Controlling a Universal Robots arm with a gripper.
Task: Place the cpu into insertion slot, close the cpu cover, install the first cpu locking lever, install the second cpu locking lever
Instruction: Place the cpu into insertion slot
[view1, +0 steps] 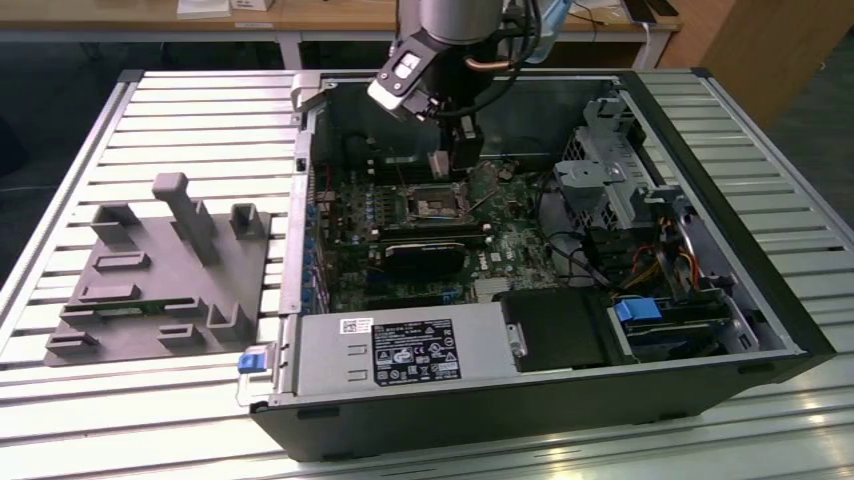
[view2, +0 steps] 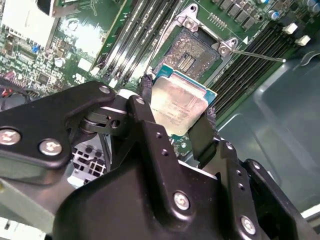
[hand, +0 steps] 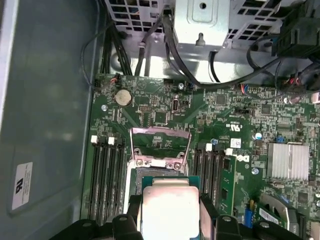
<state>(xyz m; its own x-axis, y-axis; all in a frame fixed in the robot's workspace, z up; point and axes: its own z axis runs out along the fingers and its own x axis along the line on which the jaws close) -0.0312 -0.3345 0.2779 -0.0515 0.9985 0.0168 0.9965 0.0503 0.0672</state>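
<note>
In the second wrist view the hand (view2: 176, 111) pinches the cpu (view2: 182, 97) by two side edges, above the insertion slot (view2: 192, 52). It looks thin, light and easy to break.

Grips cpu (hand: 167, 207) between fingers of tool (hand: 170, 220), over slot (hand: 133, 176), with cover (hand: 160, 145) tilted open beyond, amid green board (hand: 210, 112), coin cell (hand: 123, 96) farther off.

The arm (view1: 454, 20) reaches down from above with its wrist tilted and the gripper (view1: 451, 165) pointing downward. In both wrist views the jaws are clamped on opposite edges of the cpu (view2: 182, 97) (held flat between the black fingers (view2: 202, 135)).
</note>
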